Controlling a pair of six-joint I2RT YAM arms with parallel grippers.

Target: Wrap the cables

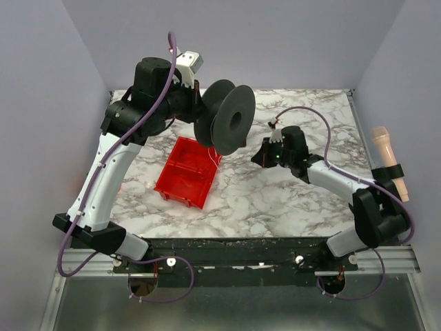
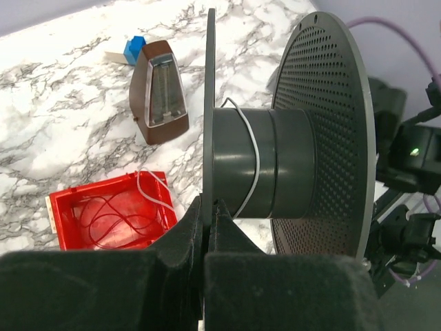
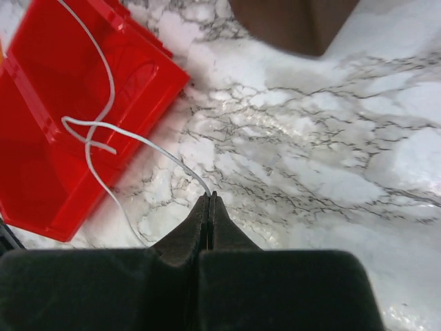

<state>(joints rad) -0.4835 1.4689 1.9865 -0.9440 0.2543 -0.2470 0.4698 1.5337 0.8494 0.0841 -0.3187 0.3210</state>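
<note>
Cables point(image 2: 258, 162): thread-thin, limp, light, tangle-prone; one strand crosses the spool point(image 2: 289, 165) hub, loops lie in the bin point(image 3: 41, 172). Your right gripper point(image 3: 209, 196) pinches a strand near its end, a good hold. Left gripper point(image 2: 207, 207) clamps the spool flange.

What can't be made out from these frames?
1. Top view: the thin white wire is too fine to trace from the black round spool to the right gripper.
2. Right wrist view: the brown object is cut off by the top edge and cannot be identified.
3. Left wrist view: the small blue item is partly hidden behind the brown wedge-shaped box.
4. Left wrist view: the left gripper covers the spool's lower rim.
</note>
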